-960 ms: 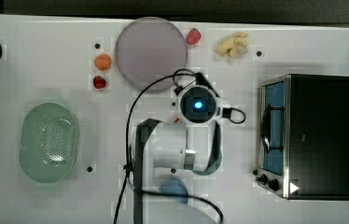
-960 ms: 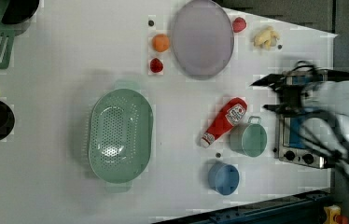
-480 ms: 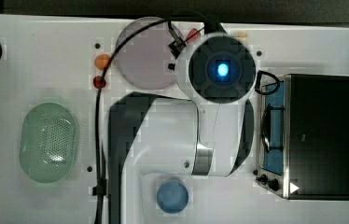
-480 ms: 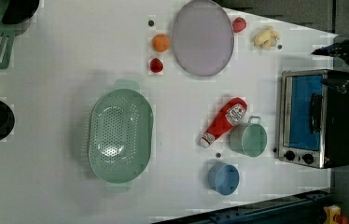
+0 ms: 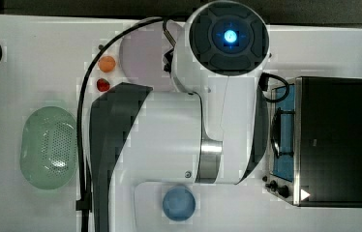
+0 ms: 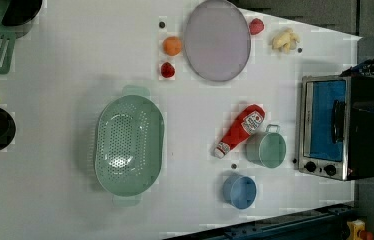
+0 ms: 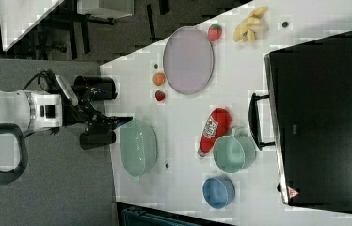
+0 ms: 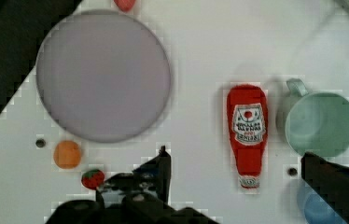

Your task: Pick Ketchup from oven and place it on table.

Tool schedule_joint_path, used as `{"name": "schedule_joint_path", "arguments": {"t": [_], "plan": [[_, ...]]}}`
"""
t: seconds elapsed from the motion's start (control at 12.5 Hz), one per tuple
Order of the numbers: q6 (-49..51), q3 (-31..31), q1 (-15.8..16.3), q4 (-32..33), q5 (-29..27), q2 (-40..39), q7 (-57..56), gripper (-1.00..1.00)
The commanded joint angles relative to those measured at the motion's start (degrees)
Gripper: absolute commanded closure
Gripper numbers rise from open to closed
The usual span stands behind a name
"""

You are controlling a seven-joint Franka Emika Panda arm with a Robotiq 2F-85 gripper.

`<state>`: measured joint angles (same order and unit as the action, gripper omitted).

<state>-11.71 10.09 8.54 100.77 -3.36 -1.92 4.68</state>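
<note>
The ketchup (image 6: 240,131) lies flat on the white table (image 6: 65,75), cap toward the blue bowl and touching nothing but the table. It rests just beside a green cup (image 6: 267,149), left of the oven (image 6: 340,127) in the left view. The oven's glass door is closed. My gripper (image 8: 235,156) is open and empty, high above the table, with the ketchup (image 8: 247,133) far below between its two fingers (image 8: 161,168). In the right view the gripper (image 7: 110,123) hangs well off the tabletop. In the top view my arm (image 5: 228,37) covers the ketchup.
A lilac plate (image 6: 217,40), an orange fruit (image 6: 172,46), two strawberries and a banana bunch (image 6: 285,39) lie toward the top of the left view. A green colander (image 6: 129,144) and a blue bowl (image 6: 239,190) stand on the table. Dark pots sit at the left view's left edge.
My arm has risen toward the top camera and grown large in the top view. In the left view it has withdrawn to the right edge. The ketchup has stayed on the table.
</note>
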Motion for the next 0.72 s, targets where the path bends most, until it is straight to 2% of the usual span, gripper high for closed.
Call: {"name": "schedule_joint_path", "arguments": {"t": [0.08,0.32,0.72], "plan": [[8.6,0.3,-1.0,-7.9,2.4,0.6,1.2,-1.0],[13.1,0.3,-1.0,-10.3,4.4,0.6,2.9,-1.0],[13.1,0.3,-1.0,-10.3,4.4,0.4,2.9,-1.0]]}}
